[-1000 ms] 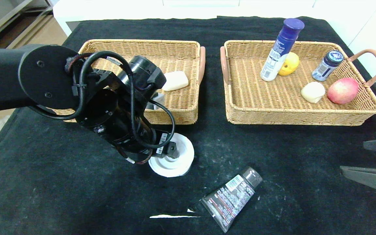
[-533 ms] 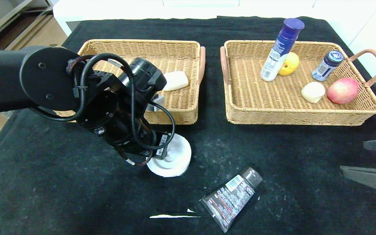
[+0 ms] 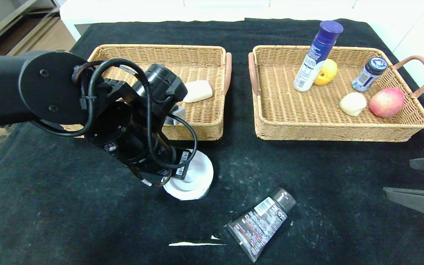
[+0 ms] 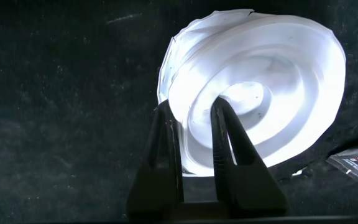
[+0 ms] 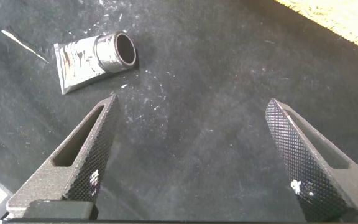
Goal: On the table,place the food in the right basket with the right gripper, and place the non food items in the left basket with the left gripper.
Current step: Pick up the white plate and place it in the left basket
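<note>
L pincer (image 4: 194,134) is down on the counter (image 3: 326,176) just in front of the left basket (image 3: 197,51), closed on the edge of the white coiled roll (image 3: 197,176). In the wrist view one finger sits outside the rim, the other inside, w/ only the roll's thin wall between them. The roll looks slightly tipped, near edge pinched; can't tell if it's off the cloth.

Step in hand, as I read it: pickup of a non-food item, grip just made. Next calls for a straight lift, enough to clear the basket's front wall, then carry away from the robot and release inside, beside the cream soap bar (image 3: 197,91). The thin rim hold may slip or deform, so go slow.

R pincer (image 5: 191,158) is parked low at the right edge of the counter, wide open, holding nothing. The black squeeze tube (image 3: 260,222) lies on the cloth btwn the arms, still to do. Right basket (image 3: 344,132) holds the blue-capped bottle (image 3: 317,55), yellow fruit (image 3: 328,71), cream bun (image 3: 352,103), a small jar and a red fruit.
</note>
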Motion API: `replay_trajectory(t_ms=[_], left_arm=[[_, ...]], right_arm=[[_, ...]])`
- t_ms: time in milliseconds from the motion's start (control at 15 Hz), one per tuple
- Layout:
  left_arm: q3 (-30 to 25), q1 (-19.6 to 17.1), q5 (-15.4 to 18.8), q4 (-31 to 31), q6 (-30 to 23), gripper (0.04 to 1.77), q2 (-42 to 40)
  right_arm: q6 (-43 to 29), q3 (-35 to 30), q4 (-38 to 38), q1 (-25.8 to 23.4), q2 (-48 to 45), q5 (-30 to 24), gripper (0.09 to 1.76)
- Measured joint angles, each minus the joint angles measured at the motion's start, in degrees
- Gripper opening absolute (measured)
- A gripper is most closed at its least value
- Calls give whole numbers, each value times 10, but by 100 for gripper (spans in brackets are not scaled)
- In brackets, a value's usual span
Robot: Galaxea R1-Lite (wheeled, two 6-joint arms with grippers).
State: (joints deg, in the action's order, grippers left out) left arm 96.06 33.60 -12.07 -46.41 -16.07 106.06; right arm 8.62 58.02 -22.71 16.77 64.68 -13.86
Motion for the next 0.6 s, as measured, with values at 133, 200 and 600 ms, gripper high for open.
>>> replay_trajectory(t_ms=[133, 200, 600], left_arm=[[0, 1, 0, 0, 0, 36, 0], [0, 2, 0, 1, 0, 36, -1], [2, 2, 8, 1, 0, 36, -2]], right_arm=[[0, 0, 0, 0, 0, 0, 171], [0, 0, 0, 0, 0, 0, 171], [0, 0, 0, 0, 0, -1, 171]])
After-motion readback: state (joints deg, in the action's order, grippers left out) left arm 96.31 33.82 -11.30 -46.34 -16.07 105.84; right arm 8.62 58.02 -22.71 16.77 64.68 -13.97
